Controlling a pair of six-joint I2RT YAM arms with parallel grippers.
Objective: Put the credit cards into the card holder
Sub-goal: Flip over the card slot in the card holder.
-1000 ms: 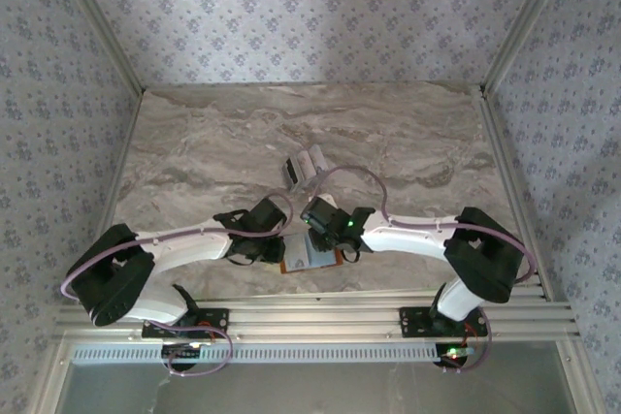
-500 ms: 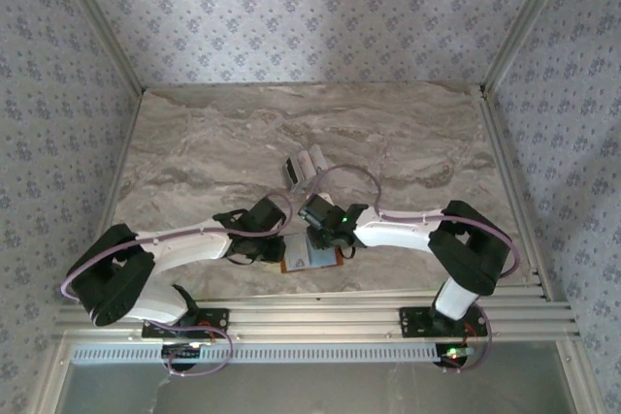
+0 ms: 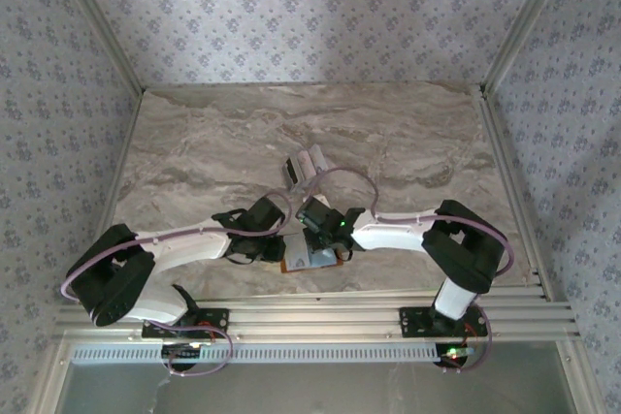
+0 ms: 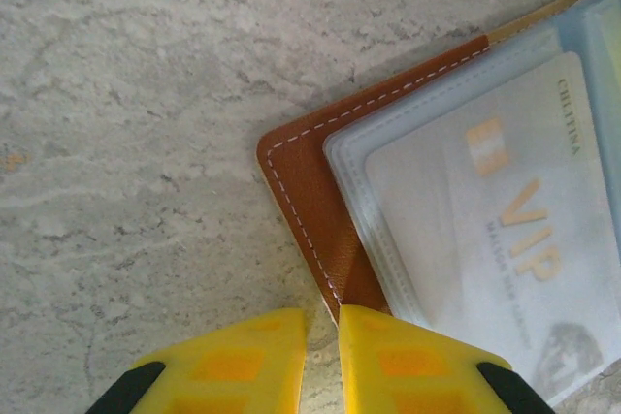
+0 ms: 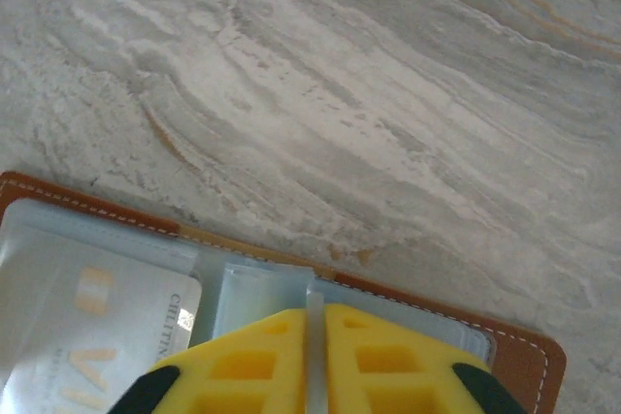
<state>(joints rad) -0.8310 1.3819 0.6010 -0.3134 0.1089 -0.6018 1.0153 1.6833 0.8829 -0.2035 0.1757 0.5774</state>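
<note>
Marble-veined tabletop (image 3: 408,133) lies bare across its far half and both sides, hemmed by flowered wallpaper (image 3: 310,7) and, at the near edge, ribbed aluminium rails (image 3: 320,315). Both arms crowd the near centre, where the card holder (image 3: 309,260) lies open and flat close to that edge. It is smooth tan leather with white stitching, a rounded corner and frosted plastic pockets, one showing a pale VIP card (image 4: 505,230). The left gripper (image 4: 322,336) has its yellow fingers nearly together, nipping the leather edge. The right gripper (image 5: 314,336) is pinched on a thin pale card (image 5: 313,312) seen edge-on above a pocket. The other credit cards (image 3: 303,166) sit clustered mid-table, apart.
</note>
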